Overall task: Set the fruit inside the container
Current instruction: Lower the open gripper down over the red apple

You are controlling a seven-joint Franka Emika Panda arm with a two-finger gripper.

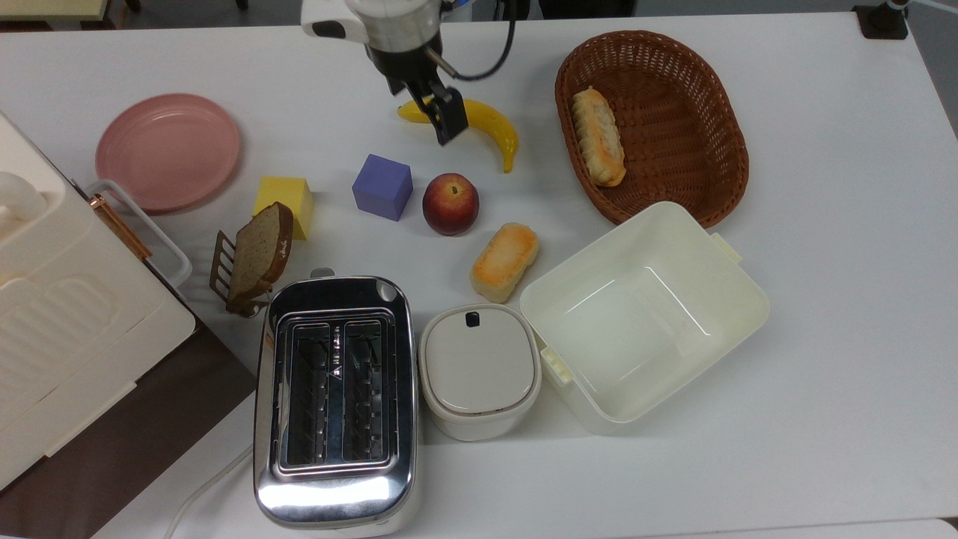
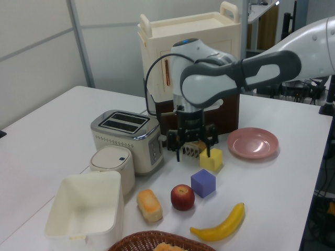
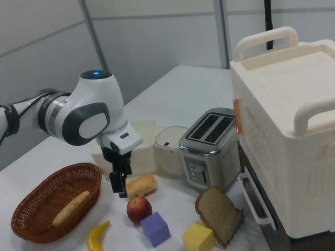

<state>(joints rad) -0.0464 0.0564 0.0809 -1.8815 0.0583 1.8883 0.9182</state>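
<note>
The fruit (image 1: 450, 203) is a round red one with a yellowish blush, lying on the white table between a purple cube and a bread roll; it also shows as the fruit (image 2: 182, 197) and the fruit (image 3: 139, 209). The container (image 1: 720, 314), a deep cream-white box, stands empty toward the top view's lower right of the fruit, seen too as the container (image 2: 86, 209) and the container (image 3: 142, 137). My gripper (image 1: 421, 114) hangs open above the table, over the banana's left end and beyond the fruit toward the top view's top. Nothing is between the fingers of the gripper (image 2: 193, 151), also the gripper (image 3: 120, 188).
A yellow banana (image 1: 490, 126), a purple cube (image 1: 382, 187), a yellow cube (image 1: 284, 198) and a bread roll (image 1: 505, 258) surround the fruit. A wicker basket (image 1: 737, 161) holds a pastry. A lidded white pot (image 1: 479, 370), toaster (image 1: 334, 397), pink plate (image 1: 168, 150) and bread slice (image 1: 258, 254) are nearby.
</note>
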